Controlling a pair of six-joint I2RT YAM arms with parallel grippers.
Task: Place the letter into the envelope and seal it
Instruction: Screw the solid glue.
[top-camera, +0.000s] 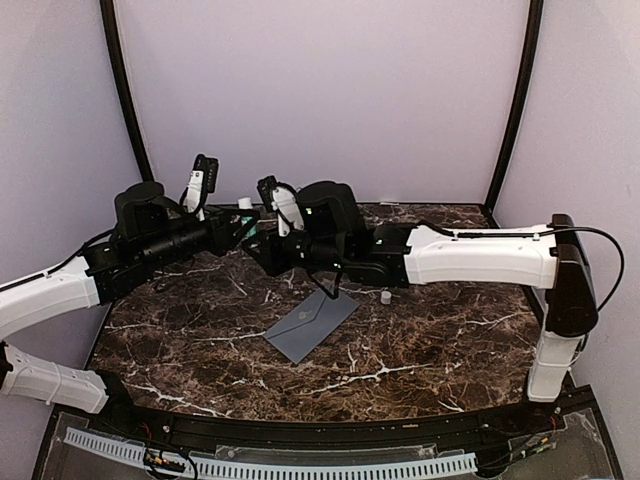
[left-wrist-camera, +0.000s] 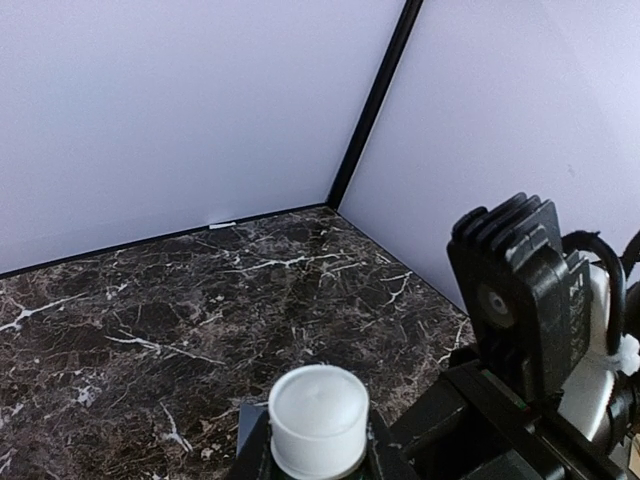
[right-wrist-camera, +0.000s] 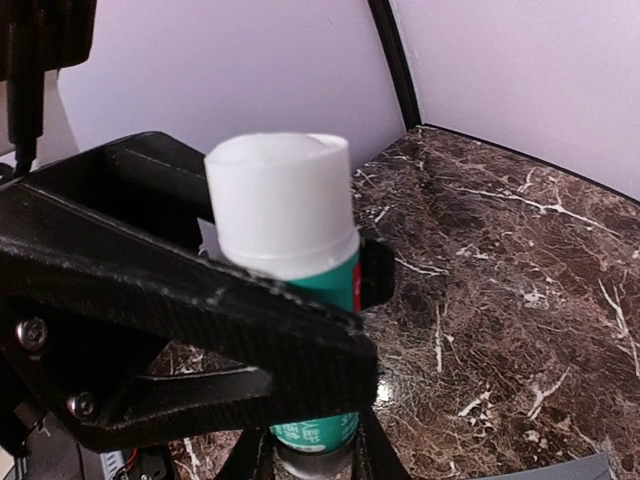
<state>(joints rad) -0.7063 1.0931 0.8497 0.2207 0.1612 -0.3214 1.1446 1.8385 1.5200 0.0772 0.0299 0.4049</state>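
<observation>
The envelope (top-camera: 312, 325) lies flat on the dark marbled surface (top-camera: 450, 340) in the overhead view, near the middle and set at a slant, with its pointed flap folded down over its body. Its inside is hidden, so I cannot tell whether the letter is in it. A small white cap (top-camera: 385, 297) stands alone on the surface just beyond the envelope's right end. Farther back, above the surface, the left claw (top-camera: 240, 232) and the right claw (top-camera: 262, 245) meet tip to tip around a glue stick (top-camera: 246, 204), well apart from the envelope.

In the left wrist view, the glue stick (left-wrist-camera: 318, 415) shows its round white top at the bottom edge. The left claw (left-wrist-camera: 315, 455) is closed on it, one finger pressed to each side. The other arm's black ribbed housing (left-wrist-camera: 520, 290) sits close on the right, over the surface (left-wrist-camera: 150, 320).

In the right wrist view, the glue stick (right-wrist-camera: 285, 220) stands upright, white on top and green below. The left claw (right-wrist-camera: 180, 290) grips its green middle, a broad black finger crossing in front. The right claw (right-wrist-camera: 312, 462) is closed on its lower end at the bottom edge. A grey corner of the envelope (right-wrist-camera: 570, 470) shows at the lower right on the surface (right-wrist-camera: 500, 260).
</observation>
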